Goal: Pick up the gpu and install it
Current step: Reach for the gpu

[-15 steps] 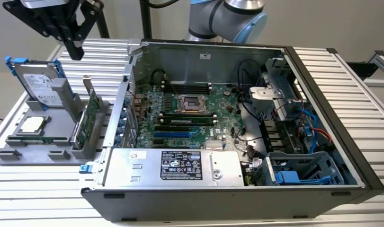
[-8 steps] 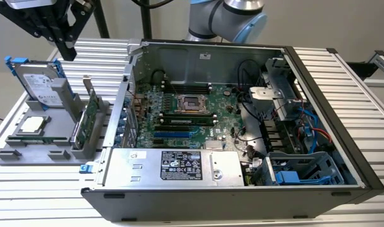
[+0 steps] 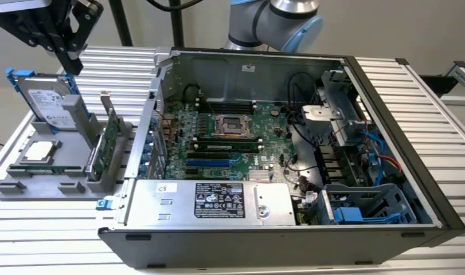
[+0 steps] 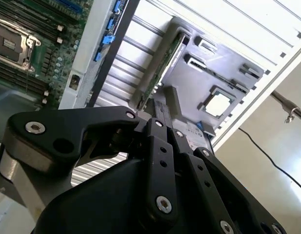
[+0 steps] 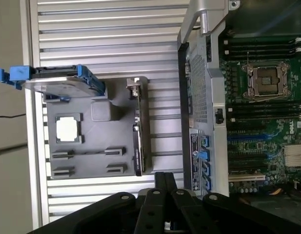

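Exterior view: gpu (image 3: pixel 110 148) upright in grey tray (image 3: pixel 33 188), hard drive (image 3: pixel 50 106) alongside

Gripper (image 3: pixel 73 67) above the parts tray (image 3: pixel 45 186), over the gpu, beside the hard drive (image 3: pixel 47 103), which stands upright at the tray's rear. Below the gripper and toward the exterior view's right, the gpu (image 3: pixel 106 146) stands on edge in the tray's slot nearest the computer case (image 3: pixel 278 240). A processor chip (image 3: pixel 39 150) lies flat on the tray, in front of the hard drive. Beyond the gpu, inside the open case, lie the motherboard (image 3: pixel 270 154) and the power supply (image 3: pixel 209 200).
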Controlling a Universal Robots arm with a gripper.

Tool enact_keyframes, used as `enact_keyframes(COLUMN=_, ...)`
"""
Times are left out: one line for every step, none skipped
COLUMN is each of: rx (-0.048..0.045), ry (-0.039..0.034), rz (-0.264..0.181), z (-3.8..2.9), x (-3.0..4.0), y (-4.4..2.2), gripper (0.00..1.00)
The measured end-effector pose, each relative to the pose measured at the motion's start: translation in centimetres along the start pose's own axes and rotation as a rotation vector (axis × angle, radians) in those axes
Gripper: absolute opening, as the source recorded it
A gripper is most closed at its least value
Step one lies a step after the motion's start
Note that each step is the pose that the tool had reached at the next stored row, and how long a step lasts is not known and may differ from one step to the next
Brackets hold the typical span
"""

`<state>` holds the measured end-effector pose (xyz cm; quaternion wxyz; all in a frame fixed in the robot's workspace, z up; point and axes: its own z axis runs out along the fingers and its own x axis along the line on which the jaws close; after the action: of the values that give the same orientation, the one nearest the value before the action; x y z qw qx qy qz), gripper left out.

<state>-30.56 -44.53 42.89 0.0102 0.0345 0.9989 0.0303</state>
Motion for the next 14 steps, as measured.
enact_keyframes(rx=-0.0003, ry=0.0, rz=0.0, z=-0.01, x=0.15, y=-0.08, gripper=0.0)
enact_keyframes(rx=-0.0005, ry=0.0, rz=0.0, z=-0.01, x=0.29, y=-0.15, gripper=0.0)
enact_keyframes(rx=-0.0007, ry=0.0, rz=0.0, z=-0.02, x=0.42, y=-0.23, gripper=0.0)
enact_keyframes(rx=-0.0011, ry=0.0, rz=0.0, z=-0.02, x=0.55, y=-0.31, gripper=0.0)
enact_keyframes(rx=-0.0012, ry=0.0, rz=0.0, z=-0.03, x=0.68, y=-0.38, gripper=0.0)
enact_keyframes(rx=-0.0014, ry=0.0001, rz=0.0, z=-0.04, x=0.82, y=-0.46, gripper=0.0)
enact_keyframes(rx=-0.0017, ry=0.0, rz=0.0, z=-0.05, x=0.93, y=-0.54, gripper=0.0)
enact_keyframes(rx=-0.0019, ry=0.0001, rz=0.0, z=-0.05, x=1.06, y=-0.62, gripper=0.0)
enact_keyframes(rx=-0.0022, ry=0.0002, rz=0.0, z=-0.06, x=1.17, y=-0.69, gripper=0.0)
enact_keyframes(rx=-0.0024, ry=0.0001, rz=0.0, z=-0.07, x=1.28, y=-0.77, gripper=0.0)
enact_keyframes(rx=-0.0027, ry=0.0002, rz=0.0, z=-0.08, x=1.4, y=-0.85, gripper=0.0)
enact_keyframes(rx=-0.003, ry=0.0001, rz=0.0, z=-0.08, x=1.51, y=-0.92, gripper=0.0)
enact_keyframes(rx=-0.0032, ry=0.0002, rz=0.0, z=-0.09, x=1.63, y=-1.0, gripper=0.0)
enact_keyframes(rx=-0.0034, ry=0.0002, rz=0.0, z=-0.09, x=1.74, y=-1.07, gripper=0.0)
